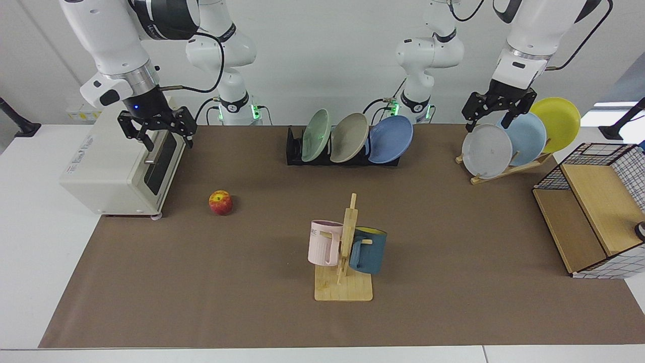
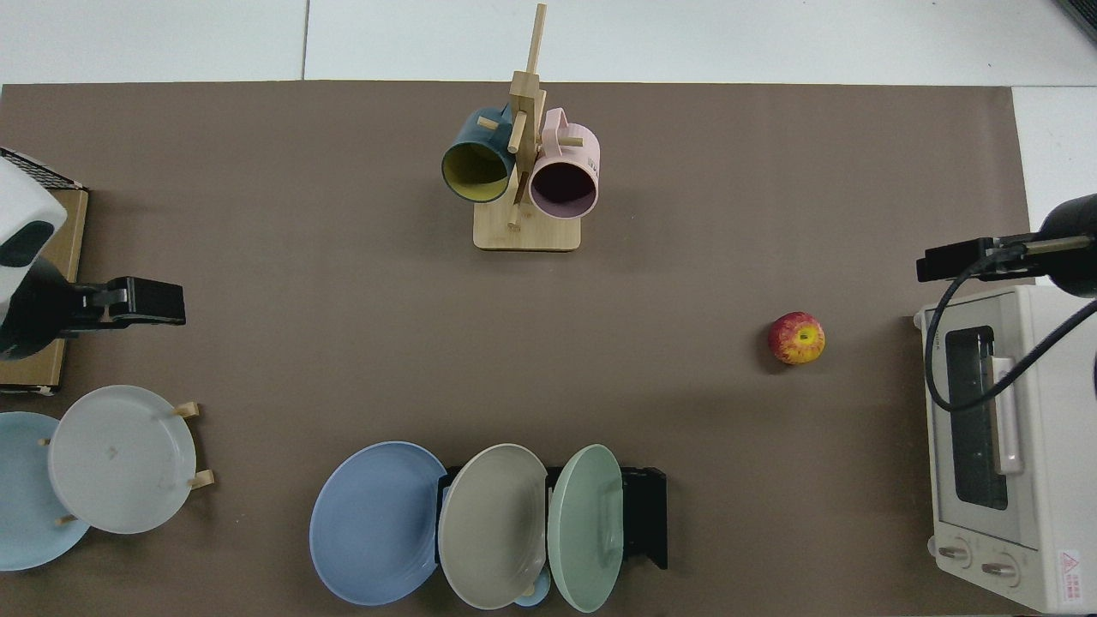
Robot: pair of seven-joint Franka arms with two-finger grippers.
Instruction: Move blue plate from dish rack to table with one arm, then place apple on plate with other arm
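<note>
Periwinkle blue plate leans at dish rack end nearest my left claw, open, empty. Right claw open, waiting beside toaster oven, nearer apple.

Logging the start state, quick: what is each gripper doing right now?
Left gripper: open, empty, high in front of the pale grey plate on the slanted wooden plate rack.
Right gripper: open, empty, high beside the white toaster oven.
</note>
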